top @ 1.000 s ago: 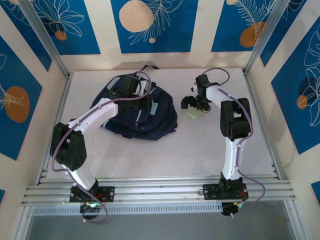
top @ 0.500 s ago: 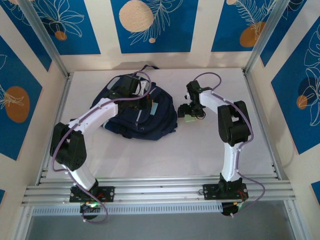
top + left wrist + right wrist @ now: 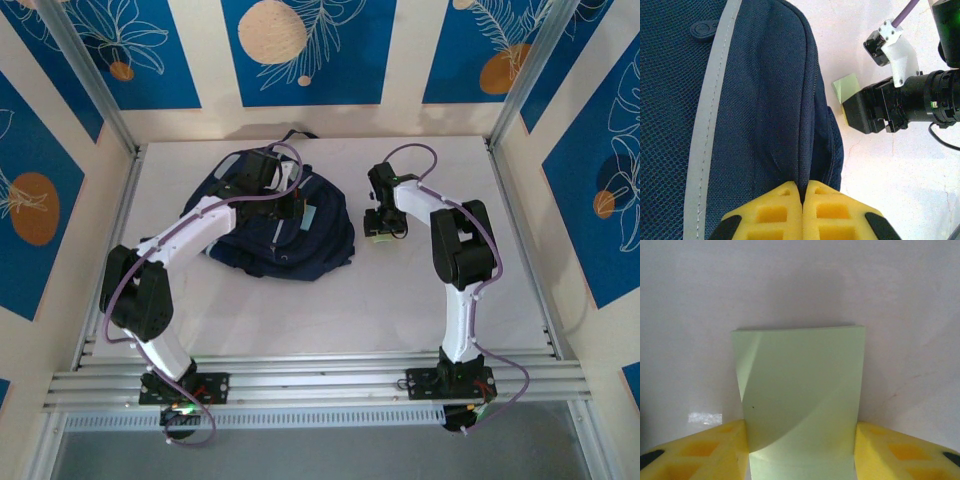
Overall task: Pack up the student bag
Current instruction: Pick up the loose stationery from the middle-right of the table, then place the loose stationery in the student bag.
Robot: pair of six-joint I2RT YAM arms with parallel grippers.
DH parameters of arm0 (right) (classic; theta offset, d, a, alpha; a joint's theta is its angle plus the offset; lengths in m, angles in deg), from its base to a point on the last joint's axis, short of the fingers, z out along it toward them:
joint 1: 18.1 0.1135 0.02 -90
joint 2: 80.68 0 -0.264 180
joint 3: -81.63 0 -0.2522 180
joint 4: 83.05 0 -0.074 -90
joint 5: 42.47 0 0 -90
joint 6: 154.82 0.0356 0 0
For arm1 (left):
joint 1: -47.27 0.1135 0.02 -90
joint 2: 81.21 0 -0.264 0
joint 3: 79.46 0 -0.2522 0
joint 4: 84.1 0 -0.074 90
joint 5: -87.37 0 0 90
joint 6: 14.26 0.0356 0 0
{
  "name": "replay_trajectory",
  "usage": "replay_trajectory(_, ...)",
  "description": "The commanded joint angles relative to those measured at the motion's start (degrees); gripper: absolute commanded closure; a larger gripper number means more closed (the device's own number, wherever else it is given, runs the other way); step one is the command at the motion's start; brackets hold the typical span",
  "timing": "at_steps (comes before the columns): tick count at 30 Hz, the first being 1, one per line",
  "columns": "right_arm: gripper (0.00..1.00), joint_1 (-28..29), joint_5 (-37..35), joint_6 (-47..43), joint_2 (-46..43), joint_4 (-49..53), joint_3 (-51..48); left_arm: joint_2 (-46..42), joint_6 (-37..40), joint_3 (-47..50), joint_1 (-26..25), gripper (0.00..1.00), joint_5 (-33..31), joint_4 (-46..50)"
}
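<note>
The student bag (image 3: pixel 262 238), dark navy with a light stripe, lies on the white table at the back left. My left gripper (image 3: pixel 291 206) is shut on a fold of its fabric beside the zipper; in the left wrist view the yellow pads (image 3: pixel 803 189) pinch that fold of the student bag (image 3: pixel 755 100). Just right of the bag, my right gripper (image 3: pixel 378 229) holds a pale green note pad (image 3: pixel 381 239). In the right wrist view the pad (image 3: pixel 800 385) stands between the yellow fingers (image 3: pixel 801 426), both touching its sides. The left wrist view shows the pad (image 3: pixel 847 86) sticking out past the right arm's black head.
The white table (image 3: pixel 300 310) is walled in by blue and cream panels, with aluminium posts at the back corners. An aluminium rail (image 3: pixel 320 385) runs along the near edge where both arm bases stand. A shoulder strap loop (image 3: pixel 296 134) pokes out behind the bag.
My right gripper has moved left toward the bag and its fingers still hold the pale green pad. The left gripper and bag have not moved.
</note>
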Motion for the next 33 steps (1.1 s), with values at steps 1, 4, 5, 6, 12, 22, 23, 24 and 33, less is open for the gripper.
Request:
replay_trajectory(1,0.48,-0.71,2.26,1.80,-2.01,2.62,-1.63,-1.32,0.90,-2.52,-0.86,1.00,2.74,-1.00)
replay_trajectory(4,0.48,-1.36,5.26,3.57,-6.52,3.58,-2.10,-1.14,0.93,-3.02,-0.86,1.00,2.77,-0.82)
replay_trajectory(5,0.48,-1.47,6.37,4.16,-7.90,3.70,-2.30,-1.10,1.06,-3.18,-0.78,1.00,2.74,-0.73)
replay_trajectory(6,0.48,-1.42,8.55,5.27,-9.97,3.66,-2.75,-1.14,1.02,-3.43,-0.82,1.00,2.74,-0.74)
replay_trajectory(12,0.49,-0.90,26.78,13.30,-19.99,-4.69,-8.76,-1.03,1.11,-4.44,-0.78,1.00,3.05,-0.67)
replay_trajectory(22,0.49,7.13,34.04,26.81,-19.32,-20.65,-10.15,-0.09,0.63,-5.33,-0.70,1.00,4.35,-1.35)
replay_trajectory(23,0.49,7.60,34.23,27.30,-18.54,-21.10,-9.63,-0.17,0.52,-5.39,-0.67,1.00,4.41,-1.33)
replay_trajectory(24,0.49,8.06,34.37,28.19,-17.69,-21.82,-9.27,-0.24,0.41,-5.42,-0.69,1.00,4.47,-1.41)
replay_trajectory(33,0.26,10.03,39.63,32.33,-10.86,-27.22,-4.69,-1.26,-0.20,-4.46,-0.67,1.00,4.08,-1.95)
